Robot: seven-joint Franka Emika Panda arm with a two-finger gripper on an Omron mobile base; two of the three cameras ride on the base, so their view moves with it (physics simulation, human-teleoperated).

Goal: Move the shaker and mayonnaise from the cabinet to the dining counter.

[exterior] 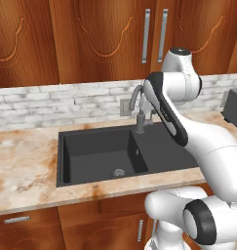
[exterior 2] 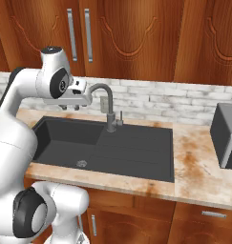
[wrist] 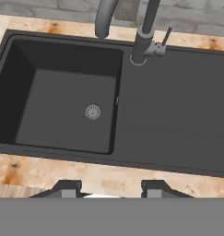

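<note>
The hand (exterior 2: pixel 69 106), fingers apart and empty, points down at the black sink (wrist: pixel 67 110), while the closed cabinet (exterior 2: pixel 136 38) lies above and behind it.

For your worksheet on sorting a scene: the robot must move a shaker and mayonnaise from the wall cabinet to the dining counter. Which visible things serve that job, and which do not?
Job: cabinet, doors closed; gripper, empty.
Not: sink; faucet; dark appliance.

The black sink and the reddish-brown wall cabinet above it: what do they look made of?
The black sink looks like matte stone composite or coated metal: dull, no glints. The reddish-brown wall cabinet looks like varnished wood: visible grain, carved curved panels, silver bar handles.
</note>
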